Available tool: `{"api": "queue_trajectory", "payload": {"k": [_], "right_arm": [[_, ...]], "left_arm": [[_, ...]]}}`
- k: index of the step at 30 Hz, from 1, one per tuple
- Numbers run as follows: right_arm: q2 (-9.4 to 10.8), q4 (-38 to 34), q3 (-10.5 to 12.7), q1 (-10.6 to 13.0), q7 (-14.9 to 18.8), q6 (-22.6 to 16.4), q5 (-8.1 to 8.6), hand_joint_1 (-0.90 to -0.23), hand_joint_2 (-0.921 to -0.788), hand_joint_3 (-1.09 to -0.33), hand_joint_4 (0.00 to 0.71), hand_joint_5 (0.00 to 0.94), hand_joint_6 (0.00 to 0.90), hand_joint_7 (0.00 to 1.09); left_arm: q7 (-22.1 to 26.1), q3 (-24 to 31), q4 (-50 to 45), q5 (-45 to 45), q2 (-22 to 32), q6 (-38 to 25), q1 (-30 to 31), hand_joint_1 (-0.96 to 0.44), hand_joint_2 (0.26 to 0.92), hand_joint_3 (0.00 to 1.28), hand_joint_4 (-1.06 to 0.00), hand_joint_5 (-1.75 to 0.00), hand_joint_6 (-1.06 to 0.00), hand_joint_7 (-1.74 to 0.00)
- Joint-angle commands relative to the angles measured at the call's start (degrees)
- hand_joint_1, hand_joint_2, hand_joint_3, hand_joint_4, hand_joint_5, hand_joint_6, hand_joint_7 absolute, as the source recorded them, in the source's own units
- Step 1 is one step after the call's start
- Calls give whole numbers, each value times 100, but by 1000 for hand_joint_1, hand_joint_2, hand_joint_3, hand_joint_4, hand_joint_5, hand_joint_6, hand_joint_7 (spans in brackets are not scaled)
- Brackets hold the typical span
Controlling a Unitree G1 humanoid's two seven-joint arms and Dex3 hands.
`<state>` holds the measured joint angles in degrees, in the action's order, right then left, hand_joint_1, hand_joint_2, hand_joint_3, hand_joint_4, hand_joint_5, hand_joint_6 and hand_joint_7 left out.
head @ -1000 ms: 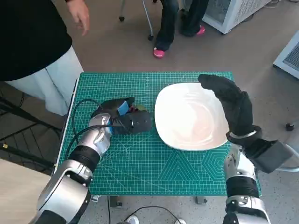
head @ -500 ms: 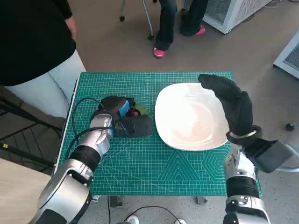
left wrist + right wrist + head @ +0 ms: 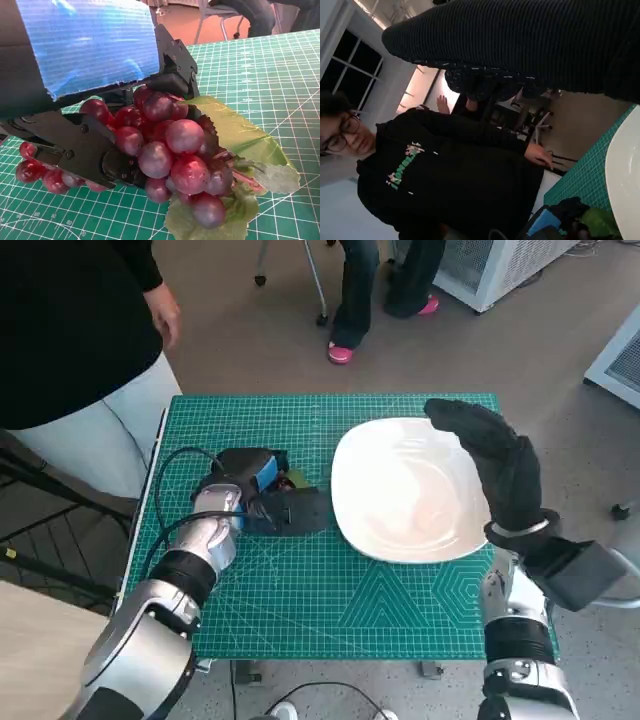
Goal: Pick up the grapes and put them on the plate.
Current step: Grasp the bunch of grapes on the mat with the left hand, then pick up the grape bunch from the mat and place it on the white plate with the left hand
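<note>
Left hand [image 3: 262, 495] left of centre, fingers wrapped around grapes [image 3: 167, 147] on mat [image 3: 300, 610]. Right hand [image 3: 497, 465] at right over plate [image 3: 400, 500], fingers extended, holding nothing.

On the green cutting mat [image 3: 300, 610] the left hand [image 3: 262, 502] lies over the grapes [image 3: 291, 480], of which only a dark red bit and a leaf edge show beside its blue tape. The white plate [image 3: 405, 490] sits just beside them, and the gloved right hand [image 3: 500, 465] hovers high above its far edge (fingers stretched out, holding nothing). A person in black top and pale trousers [image 3: 90, 370] stands at the mat's left corner.
</note>
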<state>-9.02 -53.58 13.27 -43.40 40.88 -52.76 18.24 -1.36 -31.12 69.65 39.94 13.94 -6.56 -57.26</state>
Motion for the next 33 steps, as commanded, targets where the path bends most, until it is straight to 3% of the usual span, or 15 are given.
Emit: {"api": "queue_trajectory", "payload": {"k": [1, 20, 33], "right_arm": [[-72, -42, -23, 30, 3, 16, -41, -461, -921, -523, 339, 1, 318, 0], [-85, -76, -10, -7, -24, 41, -60, -454, -921, -524, 341, 2, 319, 1], [-81, -137, 12, -61, -28, 51, -40, -455, -921, -526, 344, 2, 320, 1]], "left_arm": [[109, 31, 62, -52, 12, -46, 16, 0, 920, 106, -579, -1340, -651, -1087], [344, 95, -609, -45, 205, -352, 18, -1, 921, 106, -638, -1350, -610, -1050], [1104, 222, -2794, 95, 694, -1253, 418, 1, 921, 104, -622, -1397, -642, -988]]}}
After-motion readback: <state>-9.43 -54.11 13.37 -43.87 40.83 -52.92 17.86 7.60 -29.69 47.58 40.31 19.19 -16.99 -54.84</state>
